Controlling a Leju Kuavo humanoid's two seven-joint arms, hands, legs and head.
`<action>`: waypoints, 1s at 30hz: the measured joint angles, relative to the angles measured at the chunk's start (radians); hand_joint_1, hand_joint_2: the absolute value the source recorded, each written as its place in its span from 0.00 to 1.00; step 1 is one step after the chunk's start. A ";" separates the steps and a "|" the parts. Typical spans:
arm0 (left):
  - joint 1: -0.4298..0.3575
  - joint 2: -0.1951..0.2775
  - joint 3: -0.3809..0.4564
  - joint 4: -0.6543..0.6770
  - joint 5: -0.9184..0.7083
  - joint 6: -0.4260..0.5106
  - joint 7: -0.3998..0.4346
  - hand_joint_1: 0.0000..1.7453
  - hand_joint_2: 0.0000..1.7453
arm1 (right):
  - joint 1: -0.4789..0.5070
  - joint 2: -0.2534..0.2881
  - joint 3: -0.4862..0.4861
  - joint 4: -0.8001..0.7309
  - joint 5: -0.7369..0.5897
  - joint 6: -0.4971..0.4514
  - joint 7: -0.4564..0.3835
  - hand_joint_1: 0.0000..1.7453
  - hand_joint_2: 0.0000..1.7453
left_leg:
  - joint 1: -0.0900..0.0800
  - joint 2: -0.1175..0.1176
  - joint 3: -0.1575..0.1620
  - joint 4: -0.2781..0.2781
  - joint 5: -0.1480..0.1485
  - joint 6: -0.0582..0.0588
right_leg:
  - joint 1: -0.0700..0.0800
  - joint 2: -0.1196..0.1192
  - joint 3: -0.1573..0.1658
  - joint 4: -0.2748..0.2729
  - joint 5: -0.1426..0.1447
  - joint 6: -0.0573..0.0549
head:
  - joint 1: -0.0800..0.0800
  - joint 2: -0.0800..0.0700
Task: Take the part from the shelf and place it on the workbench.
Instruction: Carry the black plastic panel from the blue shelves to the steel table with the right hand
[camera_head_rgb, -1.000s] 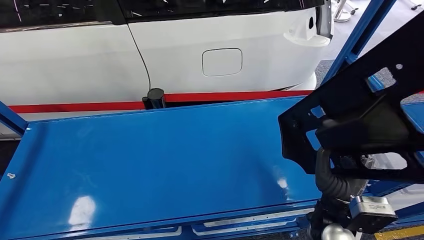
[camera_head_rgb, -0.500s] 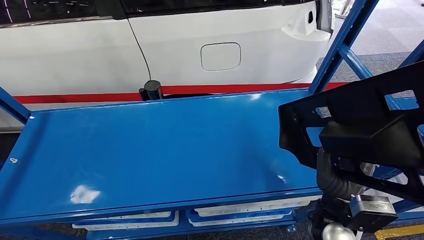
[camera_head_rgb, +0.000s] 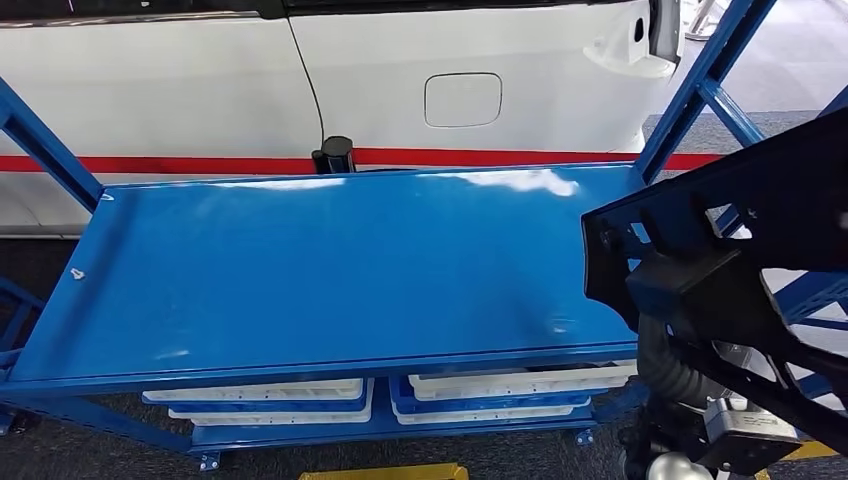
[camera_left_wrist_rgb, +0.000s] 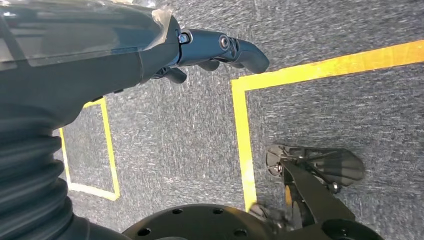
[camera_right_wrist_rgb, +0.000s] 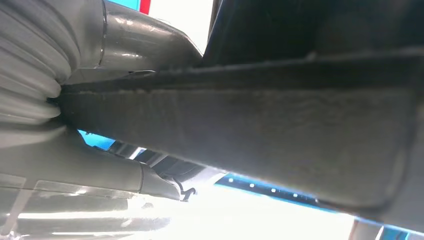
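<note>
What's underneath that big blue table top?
Under the glossy blue metal workbench top sit stacked white and blue trays. Their contents are hidden, and the black part covers the bench's right end.

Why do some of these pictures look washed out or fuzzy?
Head view: ceiling lights glare off the glossy blue workbench, yet it stays sharp. Right wrist view: the black part sits too close, so it blurs, and the background burns out to white. Left wrist view: evenly lit carpet, slightly smeared near the bottom.

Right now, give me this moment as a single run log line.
phase: carrying | right hand: holds black part beside workbench | left hand: hangs over floor, holds nothing | part not yet on workbench
</note>
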 joint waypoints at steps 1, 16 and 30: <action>0.000 0.000 0.000 0.000 0.000 0.000 0.000 0.00 1.00 | 0.000 0.000 0.000 0.000 0.000 0.000 0.000 1.00 1.00 | -0.001 -0.001 -0.004 0.001 0.006 -0.006 | 0.003 0.002 0.041 -0.061 0.003 -0.003 | -0.001 0.000; 0.000 0.002 0.005 0.000 0.010 -0.001 0.006 0.00 1.00 | 0.004 0.004 -0.001 -0.002 0.001 -0.008 -0.002 1.00 1.00 | 0.002 -0.002 0.087 0.043 -0.090 -0.035 | 0.006 -0.008 -0.045 -0.103 0.100 -0.049 | -0.013 0.000; 0.000 -0.002 0.013 -0.001 0.012 -0.004 0.006 0.00 1.00 | 0.002 0.006 0.000 -0.005 0.010 -0.008 -0.004 1.00 1.00 | -0.008 0.004 -0.019 -0.016 0.031 0.013 | 0.010 -0.001 0.002 0.034 -0.008 -0.004 | -0.010 0.000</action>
